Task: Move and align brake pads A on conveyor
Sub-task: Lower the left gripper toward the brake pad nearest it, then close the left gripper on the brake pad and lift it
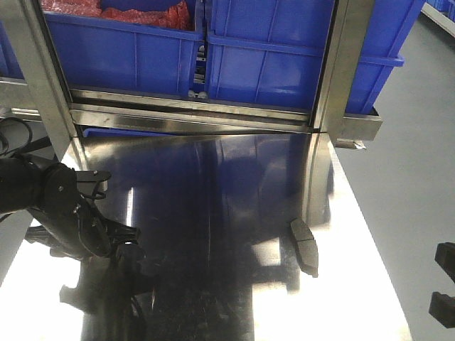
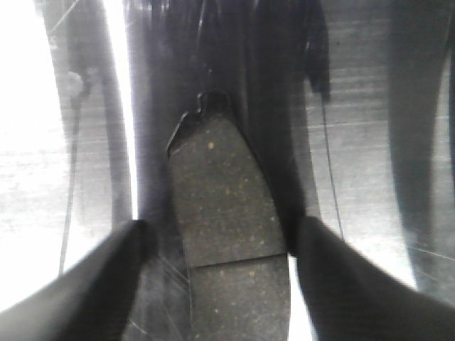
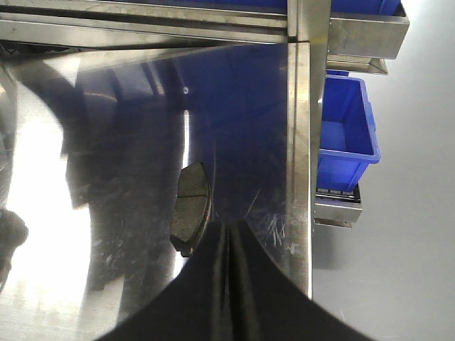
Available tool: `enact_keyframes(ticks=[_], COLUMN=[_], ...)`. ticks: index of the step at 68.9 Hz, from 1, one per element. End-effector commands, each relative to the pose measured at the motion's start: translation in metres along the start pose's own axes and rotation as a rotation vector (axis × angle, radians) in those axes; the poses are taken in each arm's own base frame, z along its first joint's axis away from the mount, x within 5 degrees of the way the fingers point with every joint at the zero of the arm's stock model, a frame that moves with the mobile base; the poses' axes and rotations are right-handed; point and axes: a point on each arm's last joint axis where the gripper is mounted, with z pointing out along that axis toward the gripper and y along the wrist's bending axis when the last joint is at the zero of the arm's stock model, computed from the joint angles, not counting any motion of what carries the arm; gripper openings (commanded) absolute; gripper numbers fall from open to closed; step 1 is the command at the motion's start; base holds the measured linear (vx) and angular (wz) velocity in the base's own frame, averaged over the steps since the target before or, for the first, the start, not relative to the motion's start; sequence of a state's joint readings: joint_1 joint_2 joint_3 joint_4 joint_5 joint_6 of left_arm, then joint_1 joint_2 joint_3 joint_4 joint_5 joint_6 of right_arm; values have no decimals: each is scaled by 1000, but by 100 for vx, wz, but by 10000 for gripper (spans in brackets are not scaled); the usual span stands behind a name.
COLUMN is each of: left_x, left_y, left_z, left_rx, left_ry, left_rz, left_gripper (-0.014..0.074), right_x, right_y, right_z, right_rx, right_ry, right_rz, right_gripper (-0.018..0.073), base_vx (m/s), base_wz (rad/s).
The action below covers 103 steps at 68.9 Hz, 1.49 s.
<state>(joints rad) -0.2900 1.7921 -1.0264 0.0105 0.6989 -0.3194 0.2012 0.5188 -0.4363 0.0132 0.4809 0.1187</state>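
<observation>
One brake pad (image 2: 224, 206), dark grey and speckled with a thin groove across it, lies flat on the shiny steel table (image 2: 370, 106). My left gripper (image 2: 220, 227) is open and straddles this pad, its right finger close to the pad's edge and the left finger well apart from it. A second brake pad (image 1: 304, 245) lies near the table's right side. In the right wrist view that pad (image 3: 190, 202) is just left of my right gripper (image 3: 229, 231), which is shut with nothing in it. The conveyor is out of view.
Blue bins (image 1: 270, 50) sit on a steel rack at the back, one holding red material (image 1: 121, 11). Steel uprights (image 1: 334, 64) stand at the table's far edge. The table's right edge (image 1: 370, 234) drops to grey floor, and a small blue bin (image 3: 345, 135) sits on the steel rack beyond it.
</observation>
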Motion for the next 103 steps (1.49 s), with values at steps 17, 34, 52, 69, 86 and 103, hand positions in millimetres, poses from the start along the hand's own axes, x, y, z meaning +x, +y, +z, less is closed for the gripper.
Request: enact_keyframes(ticks=[17,34,52,69,86,103], left_x=[-7,-8,-6,27,85,129], left_y=[-2,1,1,11,30,44], left_z=[-22,-52,-80,-101,-127,-151], left_rx=[25,24,50,91,155,188], left_ry=[-76,-179,-282,-413,-621,-767], left_rz=[-5,34,73,79,80,81], left_gripper=[167,135,135,135,135,135], right_x=[-14,-14,-14,-14,-14,-14], right_y=[1,1,1,1,1,1], right_z=[-3,-3,-3,-3,-3,-3], right_rx=[-6,-6,-6,-6,-6,-6], right_ry=[-88,-88,-88,-88,-88,-88], right_rz=[-9,-9,-9,-9,-9,-9], right_gripper=[-10,-10,-10,-10,-10,-10], base_vx=[0,0,0,0,0,0], base_wz=[0,0,0,0,0,0])
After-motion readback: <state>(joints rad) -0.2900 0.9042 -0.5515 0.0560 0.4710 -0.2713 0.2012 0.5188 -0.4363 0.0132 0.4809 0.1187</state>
